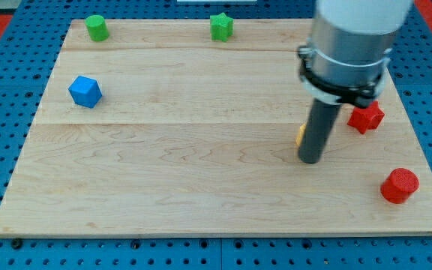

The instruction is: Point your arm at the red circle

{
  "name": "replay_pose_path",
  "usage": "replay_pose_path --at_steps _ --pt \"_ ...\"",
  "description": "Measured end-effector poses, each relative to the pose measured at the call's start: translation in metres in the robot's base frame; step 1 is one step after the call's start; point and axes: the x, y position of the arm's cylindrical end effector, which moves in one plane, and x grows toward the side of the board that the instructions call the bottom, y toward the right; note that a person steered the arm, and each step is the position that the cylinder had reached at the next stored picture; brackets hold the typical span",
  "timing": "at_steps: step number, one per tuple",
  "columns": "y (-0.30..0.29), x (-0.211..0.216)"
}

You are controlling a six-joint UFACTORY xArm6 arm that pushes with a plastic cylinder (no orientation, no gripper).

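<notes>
The board (201, 187) carries everything here, a pale wooden slab on a blue pegged surface. My arm (351, 45) comes in from the view's top right as a wide grey cylinder and narrows to the dark rod. My tip (310, 160) sits on the wood right of centre; it is a plain rod with no jaws, so nothing opens or shuts. The red circle (400, 185), the task's target, lies toward the view's bottom right of my tip, near the board's right edge and clearly apart from it. A red star (366, 117) sits up and to the view's right of my tip, partly behind the arm. Far to the view's left is a blue block (85, 91); a green star (221, 27) and a green cylinder (96, 28) sit along the top edge. A sliver of yellow block (300, 135) shows just left of the rod (mostly hidden, shape unclear). I judge the pointing unfinished: the gap to the red circle is yet to be closed.
</notes>
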Motion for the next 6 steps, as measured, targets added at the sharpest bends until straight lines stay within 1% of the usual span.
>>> replay_pose_path --at_steps 1,2,3,4,5,6 --pt "0.035 0.003" --pt "0.023 0.042" --pt "0.037 0.041" --pt "0.043 0.010" --pt "0.069 -0.010" --pt "0.103 -0.005"
